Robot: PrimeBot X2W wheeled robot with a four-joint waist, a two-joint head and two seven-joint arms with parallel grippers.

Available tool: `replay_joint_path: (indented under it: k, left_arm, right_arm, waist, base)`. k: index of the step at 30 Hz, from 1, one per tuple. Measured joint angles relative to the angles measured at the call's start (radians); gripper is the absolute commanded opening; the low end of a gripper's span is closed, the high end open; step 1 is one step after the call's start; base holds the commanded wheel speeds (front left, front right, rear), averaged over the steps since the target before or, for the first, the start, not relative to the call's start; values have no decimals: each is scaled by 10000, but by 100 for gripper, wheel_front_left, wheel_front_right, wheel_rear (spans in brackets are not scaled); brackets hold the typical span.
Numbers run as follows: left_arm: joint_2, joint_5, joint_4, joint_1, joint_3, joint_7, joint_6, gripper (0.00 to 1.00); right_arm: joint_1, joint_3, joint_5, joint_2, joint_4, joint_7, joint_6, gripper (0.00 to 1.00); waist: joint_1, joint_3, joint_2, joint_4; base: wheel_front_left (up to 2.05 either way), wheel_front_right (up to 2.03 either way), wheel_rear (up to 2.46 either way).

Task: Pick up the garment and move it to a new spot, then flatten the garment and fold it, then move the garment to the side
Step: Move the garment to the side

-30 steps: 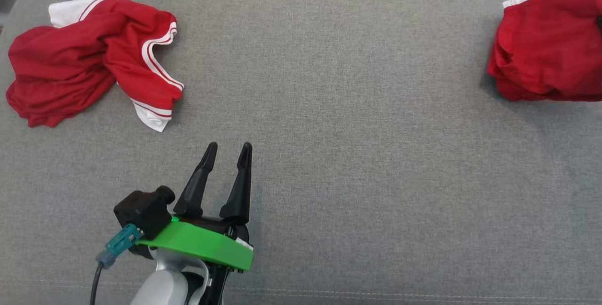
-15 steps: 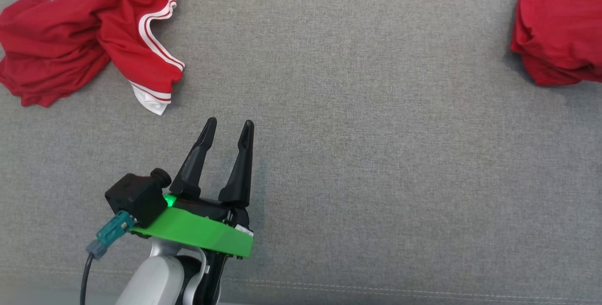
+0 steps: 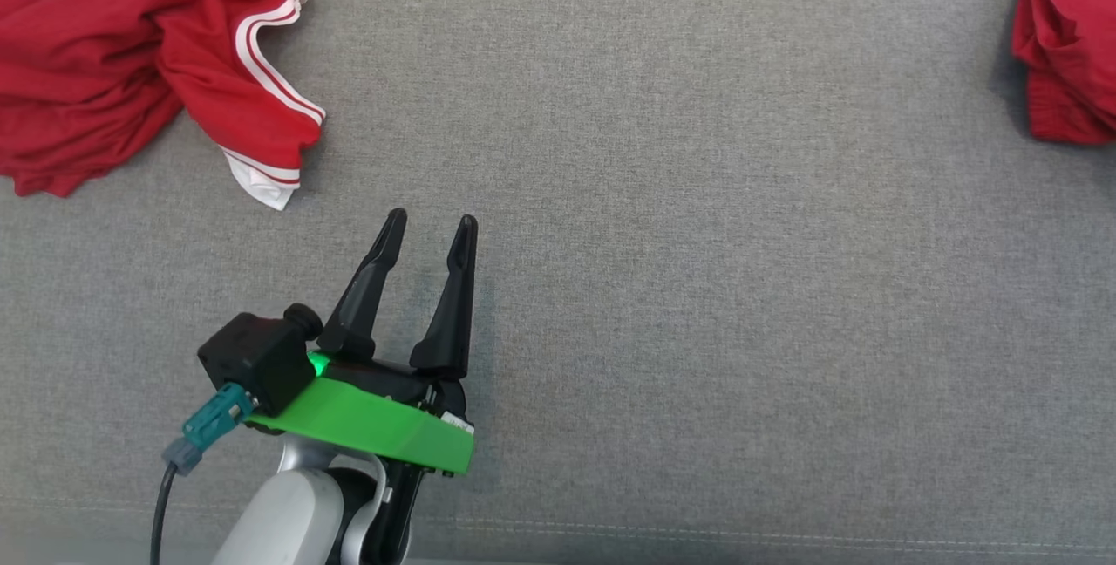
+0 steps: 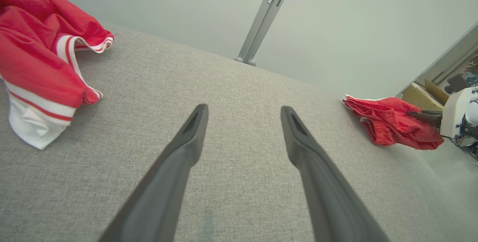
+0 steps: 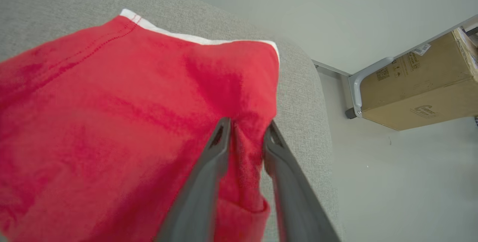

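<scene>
A folded red garment point(image 3: 1068, 68) with white trim lies at the far right of the grey cushioned surface point(image 3: 697, 242), close to its right edge. In the right wrist view my right gripper point(image 5: 247, 124) rests on this garment point(image 5: 130, 104), fingers slightly parted with a ridge of the red cloth between them. The left wrist view shows the garment point(image 4: 388, 126) with the right gripper point(image 4: 425, 117) touching it. My left gripper point(image 3: 433, 218) hovers open and empty over bare fabric at the lower left, its fingers wide apart point(image 4: 243, 108).
A second, crumpled red garment point(image 3: 131, 59) with white stripes lies at the far left, also in the left wrist view point(image 4: 33, 59). Past the surface's right edge stand a cardboard box point(image 5: 418, 81) and a metal frame leg point(image 5: 354, 92) on the floor.
The head camera has shifted, so the whole picture moved. The folded garment has gone further right relative to the crumpled one. The left gripper stays open in place.
</scene>
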Motion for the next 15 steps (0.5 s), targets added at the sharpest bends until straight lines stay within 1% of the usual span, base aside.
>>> replay_joint_path:
  k: [1,2,3,4,5,8,12,15]
  left_arm:
    - [4,48,-13,0,0,6,0,100]
    - [4,65,-23,0,0,42,0,100]
    - [4,84,-31,0,0,44,0,100]
    - [4,107,-35,0,4,44,0,100]
    - [4,117,-40,0,4,50,0,100]
    - [4,117,-40,0,12,77,0,100]
    - [2,117,-31,-1,58,88,2,100]
    - [4,117,12,-1,184,84,2,100]
  right_arm:
    - [3,33,-56,2,40,-56,-58,51]
    - [5,59,-115,-2,90,-77,-59,62]
    - [12,67,-117,-4,142,-86,-73,75]
    - [25,69,-117,-2,174,-88,-148,92]
    - [56,98,-125,-2,263,-92,-155,100]
    - [256,94,-121,44,397,-176,-234,100]
    - [526,121,-86,153,541,-199,-234,100]
    - [545,125,-88,364,550,-439,-265,100]
  waist:
    - [0,15,0,-12]
    - [0,28,0,-25]
    - [0,41,0,-38]
    - [0,50,0,-52]
    - [0,62,0,-80]
    - [0,60,0,-122]
    - [0,27,0,-184]
    - [0,-49,0,-262]
  base:
    - [0,0,0]
    - [0,0,0]
    - [0,0,0]
    - [0,0,0]
    - [0,0,0]
    - [0,0,0]
    - [0,0,0]
    - [0,0,0]
